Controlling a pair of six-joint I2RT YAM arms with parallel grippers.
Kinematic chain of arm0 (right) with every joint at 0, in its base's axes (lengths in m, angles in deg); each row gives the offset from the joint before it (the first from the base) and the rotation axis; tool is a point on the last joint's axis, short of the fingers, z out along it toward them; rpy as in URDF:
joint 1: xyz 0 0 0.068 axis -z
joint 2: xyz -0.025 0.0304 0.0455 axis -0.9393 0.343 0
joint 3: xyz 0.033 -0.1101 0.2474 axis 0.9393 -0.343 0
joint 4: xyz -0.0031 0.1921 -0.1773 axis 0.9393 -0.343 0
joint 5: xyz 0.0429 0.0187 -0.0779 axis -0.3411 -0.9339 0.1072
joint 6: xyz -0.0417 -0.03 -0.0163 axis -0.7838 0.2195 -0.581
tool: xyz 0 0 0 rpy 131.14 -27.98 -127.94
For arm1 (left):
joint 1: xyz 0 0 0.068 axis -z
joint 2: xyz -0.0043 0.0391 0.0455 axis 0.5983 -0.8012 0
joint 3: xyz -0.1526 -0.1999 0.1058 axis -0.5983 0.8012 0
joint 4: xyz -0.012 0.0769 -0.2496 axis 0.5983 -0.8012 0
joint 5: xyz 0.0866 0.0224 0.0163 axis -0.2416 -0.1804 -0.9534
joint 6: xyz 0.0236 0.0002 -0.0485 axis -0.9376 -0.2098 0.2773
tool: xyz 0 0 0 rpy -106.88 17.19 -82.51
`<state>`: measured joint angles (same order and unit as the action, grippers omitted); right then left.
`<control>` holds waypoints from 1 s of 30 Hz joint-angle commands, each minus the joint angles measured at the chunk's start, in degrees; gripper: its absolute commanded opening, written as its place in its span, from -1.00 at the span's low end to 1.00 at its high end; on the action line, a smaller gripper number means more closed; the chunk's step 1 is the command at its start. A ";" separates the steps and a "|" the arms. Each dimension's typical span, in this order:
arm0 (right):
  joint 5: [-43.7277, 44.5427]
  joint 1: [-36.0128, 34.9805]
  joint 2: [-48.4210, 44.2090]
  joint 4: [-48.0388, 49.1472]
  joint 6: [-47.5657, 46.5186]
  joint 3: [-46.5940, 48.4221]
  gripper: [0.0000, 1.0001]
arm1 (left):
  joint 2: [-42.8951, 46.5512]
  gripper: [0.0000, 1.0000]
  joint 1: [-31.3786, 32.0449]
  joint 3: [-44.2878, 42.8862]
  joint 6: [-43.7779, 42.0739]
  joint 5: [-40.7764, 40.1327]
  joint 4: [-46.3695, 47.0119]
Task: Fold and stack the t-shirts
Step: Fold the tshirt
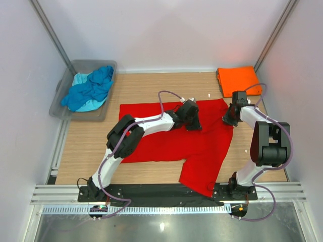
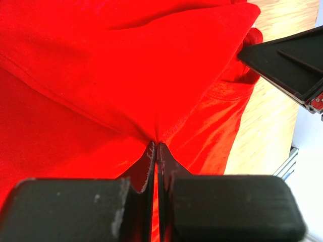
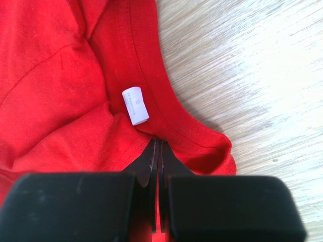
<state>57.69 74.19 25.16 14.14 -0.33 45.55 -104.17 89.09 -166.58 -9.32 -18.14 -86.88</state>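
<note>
The red shirt point(image 1: 171, 136) lies spread across the middle of the table point(image 1: 86, 146), with one part reaching toward the near edge between the arm bases. The left gripper point(image 1: 193, 125) sits well in from the shirt's far edge, jaws pressed together on a pinch of red cloth. In the left wrist view the fabric puckers into folds right at the fingertips point(image 2: 146, 169). The right gripper point(image 1: 228, 120) is at the shirt's far right corner, likewise closed, nipping the collar band just beside the white label point(image 3: 135, 105). The two grippers are near each other but apart. An orange shirt point(image 1: 238, 79) lies folded at the table's far right corner. At far left a grey tub point(image 1: 56, 105) holds a blue shirt point(image 1: 93, 89) heaped over a turquoise shirt point(image 1: 79, 79) — both crumpled.
</note>
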 commanded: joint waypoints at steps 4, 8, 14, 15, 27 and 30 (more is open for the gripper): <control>-0.98 0.06 -3.77 0.31 -0.50 2.18 -0.98 | -0.36 -1.00 0.22 -2.66 -0.92 -0.60 -0.37; -2.30 0.06 -3.25 -0.57 -0.59 3.14 -0.85 | -0.53 -1.00 0.22 -2.93 -0.84 -0.60 -0.37; -1.86 0.06 -2.63 -1.19 -0.68 2.88 -0.98 | -0.45 -1.00 0.22 -3.10 -0.75 -0.25 -0.37; -1.86 -0.03 -2.54 -1.28 -0.85 2.97 -0.98 | -0.45 -1.00 0.22 -3.11 -0.75 -0.34 -0.37; -1.16 -0.12 -4.47 -3.74 -0.33 5.25 -0.98 | 0.17 -1.00 0.22 -3.63 -1.80 -1.30 -1.77; -1.07 -0.03 -5.70 -4.53 -0.07 5.78 -0.98 | 0.52 -1.00 0.22 -4.25 -2.15 -1.65 -2.65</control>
<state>56.05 74.19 23.43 10.38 -0.57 48.61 -104.78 89.09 -168.00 -10.04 -18.43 -88.71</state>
